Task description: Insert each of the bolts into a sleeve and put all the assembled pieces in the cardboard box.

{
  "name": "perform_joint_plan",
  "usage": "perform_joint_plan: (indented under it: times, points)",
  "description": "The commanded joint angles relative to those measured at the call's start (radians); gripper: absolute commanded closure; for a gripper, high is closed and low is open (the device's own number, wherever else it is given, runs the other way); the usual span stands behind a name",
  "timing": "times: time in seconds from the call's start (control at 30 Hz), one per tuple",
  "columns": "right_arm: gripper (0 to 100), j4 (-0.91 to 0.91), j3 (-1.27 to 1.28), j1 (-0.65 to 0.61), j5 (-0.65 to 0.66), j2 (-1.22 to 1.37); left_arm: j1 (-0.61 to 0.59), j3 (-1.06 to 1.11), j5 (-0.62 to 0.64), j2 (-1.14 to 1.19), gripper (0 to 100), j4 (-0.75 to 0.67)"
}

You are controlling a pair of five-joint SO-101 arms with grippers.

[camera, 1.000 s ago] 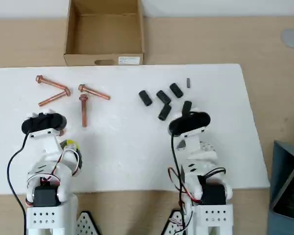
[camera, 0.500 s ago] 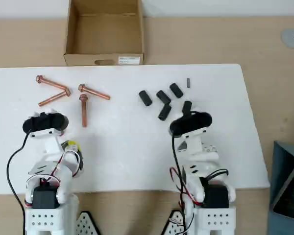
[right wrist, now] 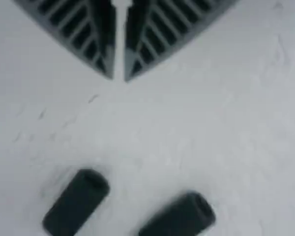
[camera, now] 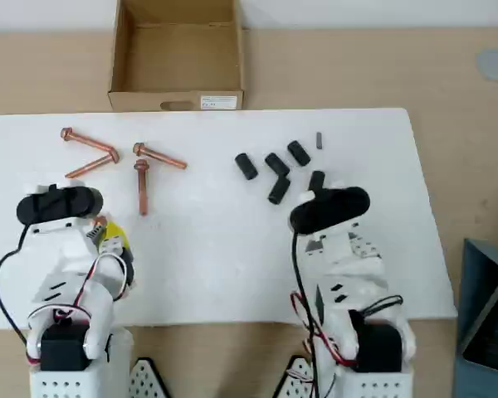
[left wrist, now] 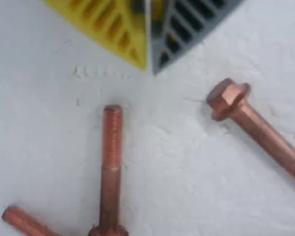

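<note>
Left hand (left wrist: 148, 63) has its fingers together and holds nothing near a copper bolt (left wrist: 110, 167), and right hand (right wrist: 119, 73) is the same near a black sleeve (right wrist: 76, 202).

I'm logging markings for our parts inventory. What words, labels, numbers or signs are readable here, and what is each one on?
The white label on the front wall of the cardboard box: printed lines, too small to read.
Nothing else is readable: no text can be made out on the bolts, the sleeves or the white mat.
</note>
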Motion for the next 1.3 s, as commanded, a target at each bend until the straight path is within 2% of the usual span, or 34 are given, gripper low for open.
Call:
perform_joint_plan:
  times: [0.0,0.23,0.47,0.57,0.73,0.83,0.9,1.27]
  points:
    - [98.7,0.002,-0.157,0.015,0.011,0.174,0.008,-0.123,-0.009,0.110,99,0.018]
    - [98.7,0.006,-0.533,0.015,0.009,0.636,0.008,-0.330,-0.012,0.478,99,0.012]
    - [98.6,0.006,-0.871,0.015,0.012,1.064,0.008,-0.459,-0.183,0.760,99,0.014]
    - [97.4,0.028,-1.004,0.013,0.032,1.228,0.002,-0.508,-0.184,0.834,99,0.015]
    - [87.0,0.103,-1.219,0.010,0.100,1.475,-0.091,-0.586,-0.189,0.915,99,0.017]
    - [86.8,0.155,-1.349,0.012,0.120,1.620,-0.140,-0.609,-0.190,0.972,95,0.017]
    - [86.8,0.192,-1.431,0.010,0.183,1.716,-0.173,-0.623,-0.190,1.015,92,0.017]
    - [86.4,0.368,-1.913,-0.019,0.296,2.155,-0.227,-0.692,-0.189,1.182,91,0.017]
